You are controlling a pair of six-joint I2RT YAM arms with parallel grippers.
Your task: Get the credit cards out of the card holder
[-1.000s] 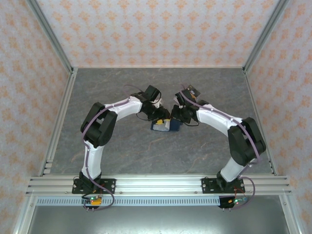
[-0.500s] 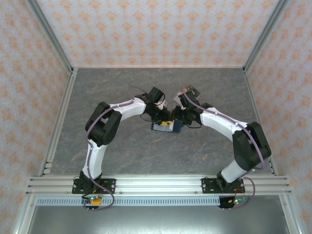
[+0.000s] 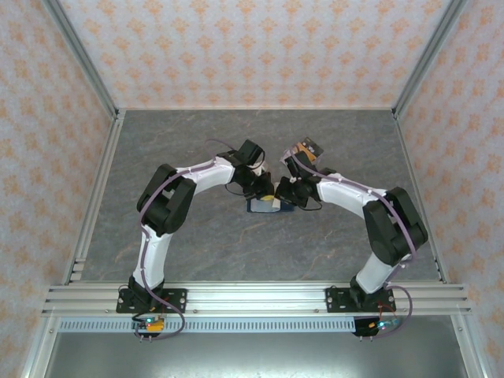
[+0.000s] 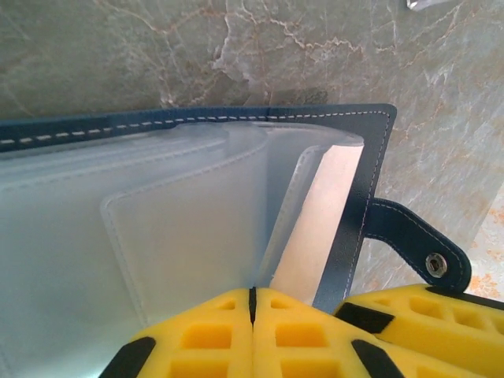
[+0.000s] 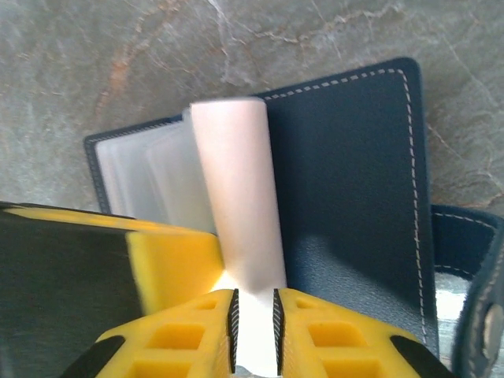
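The navy card holder (image 3: pixel 260 208) lies open on the grey table, with both grippers meeting over it. In the left wrist view its clear sleeves (image 4: pixel 173 228) fan out inside the stitched navy cover (image 4: pixel 197 118). My left gripper (image 4: pixel 253 295) is shut, pinching the edge of one clear sleeve. A pale pinkish credit card (image 5: pixel 236 205) stands up out of the card holder (image 5: pixel 346 173), and my right gripper (image 5: pixel 252 323) is part shut around its near end. That same card (image 4: pixel 323 213) leans beside the sleeves. Any other credit cards are hidden.
The closure tab with its metal snap (image 4: pixel 431 264) sticks out to the right of the holder. The right gripper's yellow finger (image 4: pixel 417 319) sits close beside my left fingers. Bare marbled table (image 3: pixel 236 244) surrounds the holder, with patterned walls on three sides.
My left gripper has closed from part open to shut on a sleeve. The right wrist has moved slightly over the holder, and the right elbow has shifted.
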